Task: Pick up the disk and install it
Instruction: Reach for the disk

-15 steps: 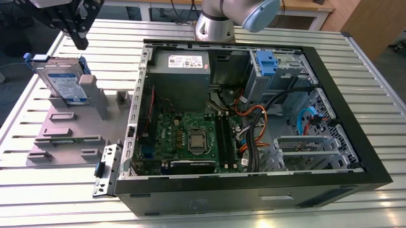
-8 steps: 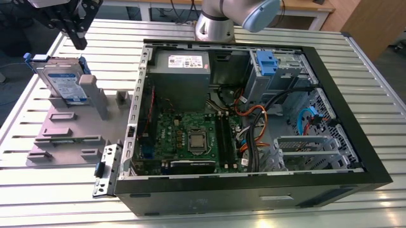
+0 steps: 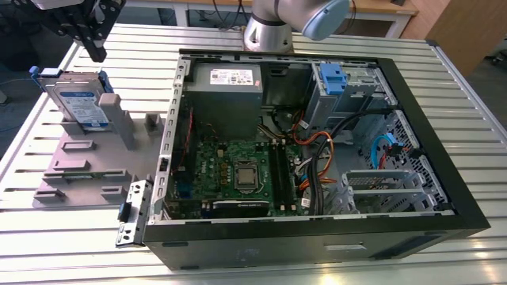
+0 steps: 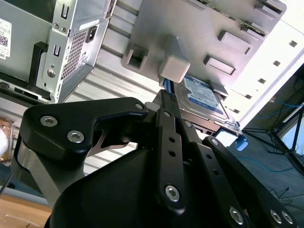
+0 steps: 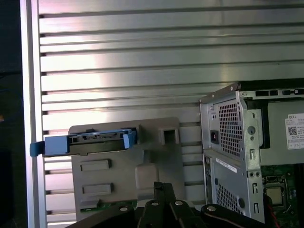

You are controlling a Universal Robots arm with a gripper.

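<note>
Table (image 3: 47,249) is carrying the open PC case (image 3: 317,243) mid-frame in the exterior view, with the grey holder (image 3: 79,172) sitting at the case's left. Disk (image 3: 79,102) is standing on edge in that holder at the exterior view's upper left, and its long top edge is running along the table slats in the first wrist view. Gripper (image 3: 96,54) is hanging just above it with the jaws looking pressed together and pinching nothing. The disk is lying below and ahead of the tips, not touching them.
</note>
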